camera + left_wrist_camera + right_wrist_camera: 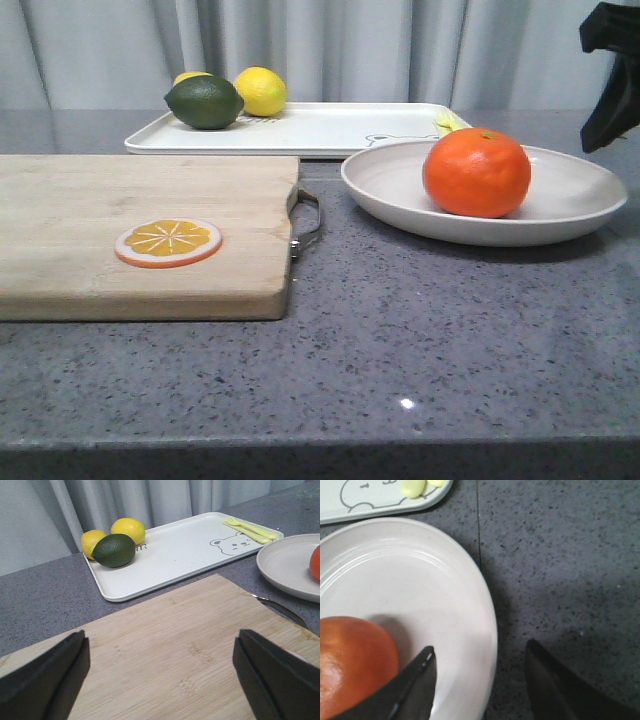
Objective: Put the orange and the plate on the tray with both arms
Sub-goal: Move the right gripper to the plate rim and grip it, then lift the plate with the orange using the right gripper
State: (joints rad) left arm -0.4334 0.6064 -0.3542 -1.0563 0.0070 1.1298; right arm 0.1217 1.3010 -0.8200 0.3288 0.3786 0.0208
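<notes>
**A:** What's the setting?

**B:** A grey speckled stone-look counter [420, 340] with pale grey curtains [330, 45] hanging behind it. A thick wooden cutting board [140, 235] with a metal handle [308, 222] lies on the robot's left, pale grain running along its length. A flat orange slice disc [168, 242] rests on it.

**A:** And the task items?

**B:** The tray [330, 128] sits at the back, a flat white rectangle with rounded corners and a low rim, its long axis running left to right across the counter. A bear drawing [230, 544] shows on it near yellow plastic cutlery [250, 528]. At its left end lie a dark green lime [204, 102] and two lemons [260, 91].

**A:** The plate?

**B:** The plate [560, 195] is glossy, off-white, wide and shallow, on the counter just in front of the tray's right end. The orange [476, 172] sits inside it, round and slightly flattened, green stem dot facing up.

**A:** Grippers?

**B:** The right gripper [480, 680] is partly open, one finger over the plate's inside beside the orange, the other outside the rim above the counter; whether either touches the plate I cannot tell. The left gripper [160, 675] hangs over the cutting board, fingers wide apart, holding nothing
</notes>
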